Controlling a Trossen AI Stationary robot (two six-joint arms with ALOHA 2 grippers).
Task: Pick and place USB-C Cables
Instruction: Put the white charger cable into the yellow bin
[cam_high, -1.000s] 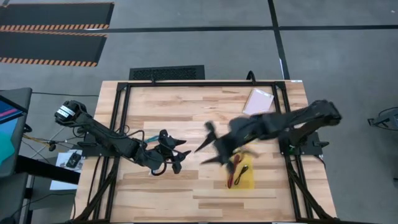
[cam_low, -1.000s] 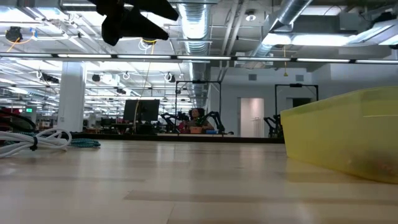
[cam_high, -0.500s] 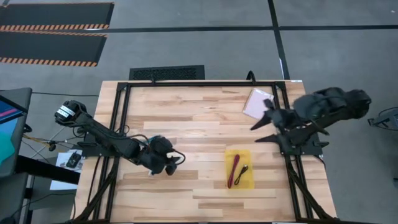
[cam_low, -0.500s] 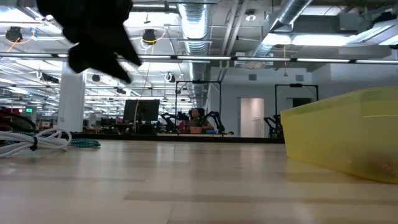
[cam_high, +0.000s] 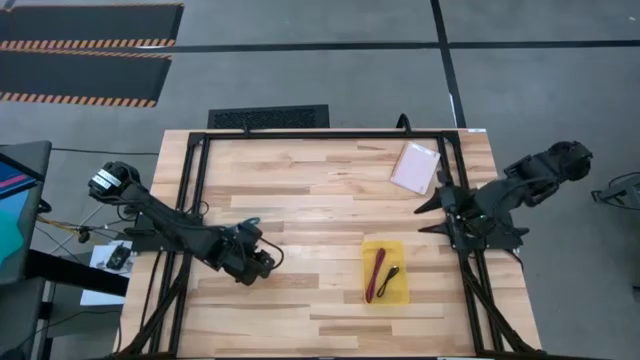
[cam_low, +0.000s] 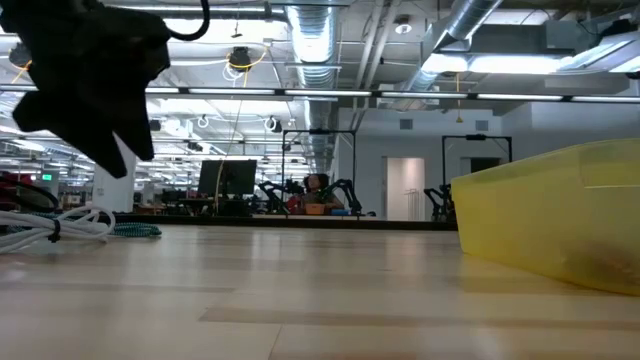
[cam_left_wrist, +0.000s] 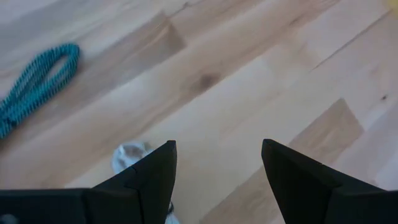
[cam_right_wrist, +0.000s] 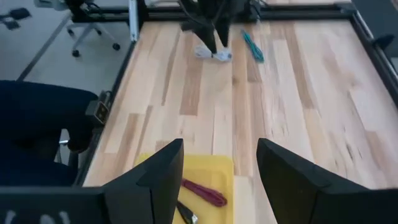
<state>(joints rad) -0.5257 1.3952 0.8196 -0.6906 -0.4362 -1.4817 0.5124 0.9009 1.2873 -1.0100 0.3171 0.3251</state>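
Four cables visible, one per colour. Red cable (cam_high: 377, 273) and black cable (cam_high: 391, 277) both lie in the yellow tray (cam_high: 400, 293), right of centre near the front of the table (cam_high: 320, 190). Red's long axis runs roughly front-to-back with a slight tilt, and the shorter black one lies just beside it at a diagonal. The right wrist view shows both only partly, cut off behind that arm's own fingers.

Teal cable (cam_left_wrist: 34, 84) and white cable (cam_left_wrist: 127, 155) are on bare wood at the left. Teal is a slim folded loop lying diagonally, its looped end pointing away from the left gripper (cam_left_wrist: 217, 165). Most of the white bundle is hidden behind the left finger (cam_left_wrist: 152, 174), so I can't tell its axis. In the low view white and teal sit at the far left edge, white cut off by the frame.

Left gripper hangs low over the white cable, fingers wide apart, nothing between them. Right gripper (cam_high: 434, 210) is parked at the right edge of the table, near the pale pink packet (cam_high: 415, 166), also spread wide and empty.

One tray, one packet.
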